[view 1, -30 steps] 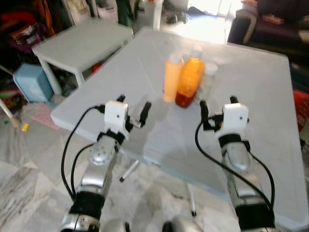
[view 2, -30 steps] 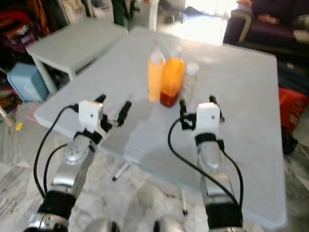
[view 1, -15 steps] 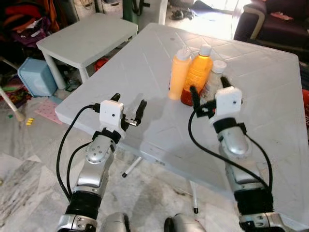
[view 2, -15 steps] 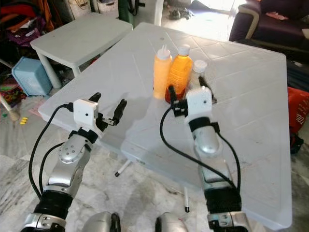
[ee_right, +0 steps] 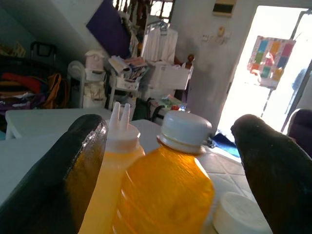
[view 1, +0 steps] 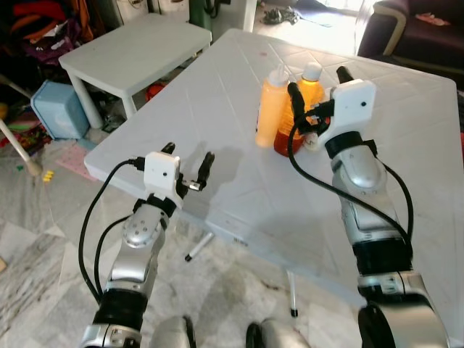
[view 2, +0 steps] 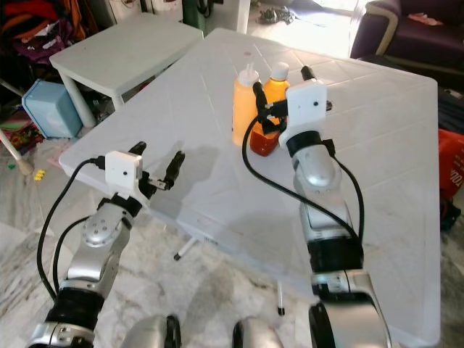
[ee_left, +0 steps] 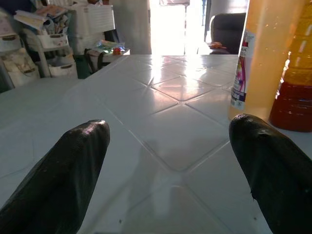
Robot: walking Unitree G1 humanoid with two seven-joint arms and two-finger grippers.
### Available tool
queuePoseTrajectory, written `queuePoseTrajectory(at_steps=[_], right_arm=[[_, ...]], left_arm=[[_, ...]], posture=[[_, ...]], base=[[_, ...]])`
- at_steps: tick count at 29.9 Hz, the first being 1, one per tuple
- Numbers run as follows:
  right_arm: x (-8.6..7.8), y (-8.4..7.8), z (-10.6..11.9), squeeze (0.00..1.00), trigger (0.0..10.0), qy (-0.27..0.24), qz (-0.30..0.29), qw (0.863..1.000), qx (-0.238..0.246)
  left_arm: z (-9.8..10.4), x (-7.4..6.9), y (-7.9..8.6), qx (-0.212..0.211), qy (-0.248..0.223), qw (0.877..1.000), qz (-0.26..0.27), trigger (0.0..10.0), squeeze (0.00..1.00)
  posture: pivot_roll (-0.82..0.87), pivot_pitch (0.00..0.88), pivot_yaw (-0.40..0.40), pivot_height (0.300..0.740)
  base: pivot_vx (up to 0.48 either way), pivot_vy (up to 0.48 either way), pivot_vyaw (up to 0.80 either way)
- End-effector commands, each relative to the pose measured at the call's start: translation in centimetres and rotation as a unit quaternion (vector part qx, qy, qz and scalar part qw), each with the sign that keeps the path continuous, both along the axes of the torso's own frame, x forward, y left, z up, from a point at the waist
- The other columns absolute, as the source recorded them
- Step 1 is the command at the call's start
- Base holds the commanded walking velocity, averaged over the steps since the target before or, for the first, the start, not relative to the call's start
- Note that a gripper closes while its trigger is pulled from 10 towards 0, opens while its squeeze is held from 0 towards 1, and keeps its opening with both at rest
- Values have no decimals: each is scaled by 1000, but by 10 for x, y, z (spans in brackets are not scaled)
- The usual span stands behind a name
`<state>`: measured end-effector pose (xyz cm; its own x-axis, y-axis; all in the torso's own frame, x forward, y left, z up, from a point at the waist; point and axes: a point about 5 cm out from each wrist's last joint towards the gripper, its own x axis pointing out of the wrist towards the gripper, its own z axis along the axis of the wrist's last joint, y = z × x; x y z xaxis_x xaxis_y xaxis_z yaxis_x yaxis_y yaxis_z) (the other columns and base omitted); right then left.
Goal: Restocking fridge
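Note:
On the white table (view 1: 239, 196) stand a yellow squeeze bottle (view 1: 270, 109) and, right beside it, an orange juice bottle (view 1: 310, 78) with a white cap. My right gripper (view 1: 317, 83) is raised to the level of the juice bottle's cap, open, one finger on each side of it and not touching. In the right wrist view the juice bottle (ee_right: 165, 190) sits between the fingers, with the squeeze bottle (ee_right: 114, 165) and a white jar lid (ee_right: 241, 212) beside it. My left gripper (view 1: 188, 154) hovers open over the table's near-left edge, holding nothing.
A small white side table (view 1: 134, 54) stands to the left, with a blue bin (view 1: 54, 109) and clutter on the floor past it. A dark sofa (view 1: 413, 29) is at the far right. A red object (view 2: 451, 174) lies beside the table's right edge.
My right arm has lifted and reached forward, so its open fingers now straddle the top of the juice bottle. The left arm has barely moved; the camera shifted a little.

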<state>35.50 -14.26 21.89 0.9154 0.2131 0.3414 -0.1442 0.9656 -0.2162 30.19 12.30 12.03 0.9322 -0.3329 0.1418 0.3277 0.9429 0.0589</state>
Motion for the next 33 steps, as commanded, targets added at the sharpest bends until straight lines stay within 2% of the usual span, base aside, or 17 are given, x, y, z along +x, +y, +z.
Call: queuePoseTrajectory(at_steps=[1,9,10,11,12,20,33], right_arm=[[4,-1,4,0,10000,4,-6,1000,9],[12,-3,6,0,10000,15,-16,999,29],[12,-3,6,0,4078,20,-14,999,33],[13,-4,6,0,745,21,-18,999,37],[15,-6,8,0,0,23,-24,998,46],[20,-3,16,0,0,22,-24,998,56],[24,2,15,0,0,46,-30,996,69]], left_arm=[[3,0,0,5,-4,1000,-5,10000,0],[3,-2,0,7,-2,1000,-5,10000,0],[3,-2,0,7,-2,1000,-6,10000,0],[2,-3,-1,7,-2,1000,-7,10000,0],[2,-3,-1,7,-1,1000,-8,10000,0],[3,-3,-3,7,0,1000,-10,10000,0],[2,-3,-3,8,3,1000,-9,10000,0]], posture=[[8,118,7,740],[12,120,5,740],[12,120,5,740],[12,120,5,740],[12,120,5,740],[5,123,4,740],[6,124,-3,740]], base=[[0,0,0],[0,0,0],[0,0,0],[0,0,0],[0,0,0],[0,0,0],[0,0,0]])
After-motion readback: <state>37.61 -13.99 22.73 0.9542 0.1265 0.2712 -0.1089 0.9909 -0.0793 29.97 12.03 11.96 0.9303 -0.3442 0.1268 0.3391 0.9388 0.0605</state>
